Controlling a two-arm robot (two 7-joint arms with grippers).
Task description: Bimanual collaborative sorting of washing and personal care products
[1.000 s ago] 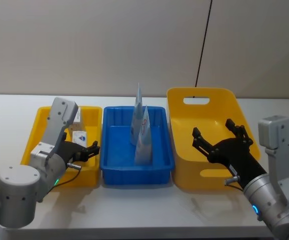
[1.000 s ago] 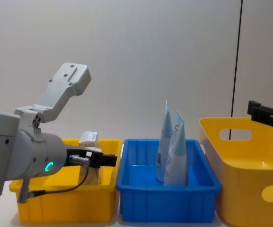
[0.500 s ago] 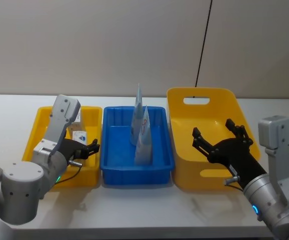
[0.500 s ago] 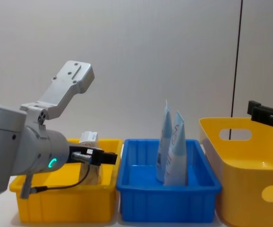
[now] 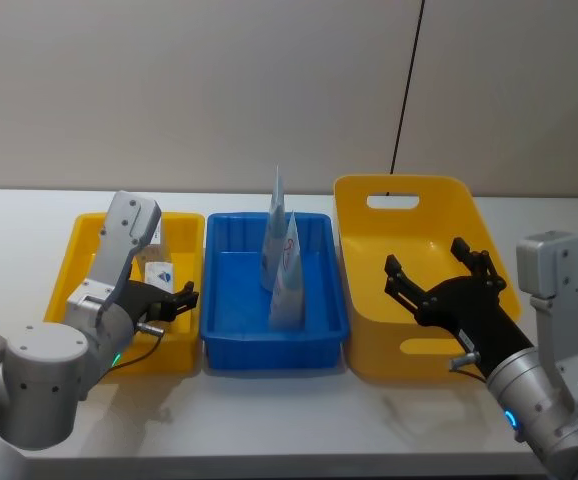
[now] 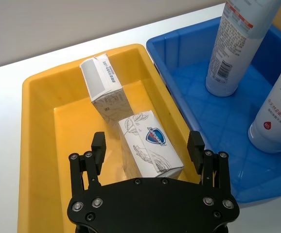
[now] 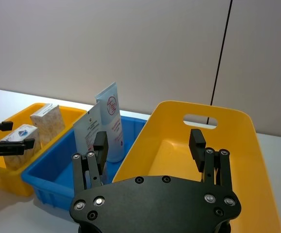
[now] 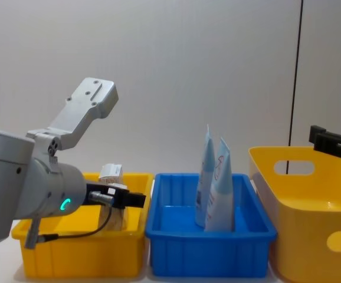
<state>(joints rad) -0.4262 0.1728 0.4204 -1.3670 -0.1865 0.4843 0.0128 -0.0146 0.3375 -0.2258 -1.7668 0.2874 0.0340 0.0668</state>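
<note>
A white-grey patterned carton (image 6: pixel 148 145) with a blue mark stands in the small yellow bin (image 6: pixel 38 82), with a second carton (image 6: pixel 104 85) just behind it. My left gripper (image 6: pixel 147 141) is open and straddles the patterned carton, with a gap at each finger. From the chest, the left gripper (image 8: pixel 136 199) reaches over that bin beside the cartons (image 8: pixel 111 172). Two tapering pale-blue tubes (image 5: pixel 278 240) (image 5: pixel 287 275) stand upright in the blue bin (image 5: pixel 224 330). My right gripper (image 7: pixel 148 137) hangs open and empty over the large yellow bin (image 7: pixel 257 160).
The three bins sit side by side on the white table (image 5: pixel 289 410), with the small yellow one on the left, the blue one in the middle and the large yellow bin (image 5: pixel 369 350) on the right. A black cable (image 5: pixel 406 90) runs up the wall behind.
My left arm has shifted slightly forward over the small yellow bin and then held still. The right arm, cartons and tubes have not moved.
</note>
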